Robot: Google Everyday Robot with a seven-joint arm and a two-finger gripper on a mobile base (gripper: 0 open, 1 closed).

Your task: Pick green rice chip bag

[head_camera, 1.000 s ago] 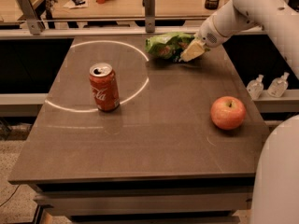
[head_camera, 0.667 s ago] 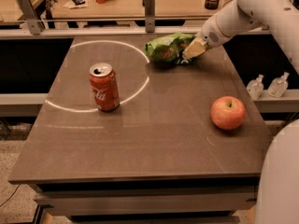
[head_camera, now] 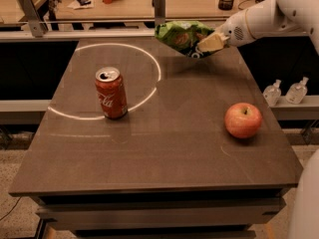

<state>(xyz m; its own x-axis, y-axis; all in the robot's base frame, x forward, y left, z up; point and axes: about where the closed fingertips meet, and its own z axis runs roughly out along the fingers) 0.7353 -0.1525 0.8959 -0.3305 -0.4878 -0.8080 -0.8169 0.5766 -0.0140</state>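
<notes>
Over on the left, a red soda can [head_camera: 111, 92] is standing upright on the brown table [head_camera: 174, 153], sitting on a white circle line [head_camera: 149, 91]. Further right, toward the far edge, the green rice chip bag [head_camera: 180, 36] is hanging just above the tabletop, tilting. The gripper [head_camera: 208, 44] is pinching the bag's right end, its arm reaching in from the upper right. Nearer and right, a red apple [head_camera: 243, 120] is resting well apart. Beyond the table's right side, two small clear bottles [head_camera: 285, 91] are standing on a ledge.
</notes>
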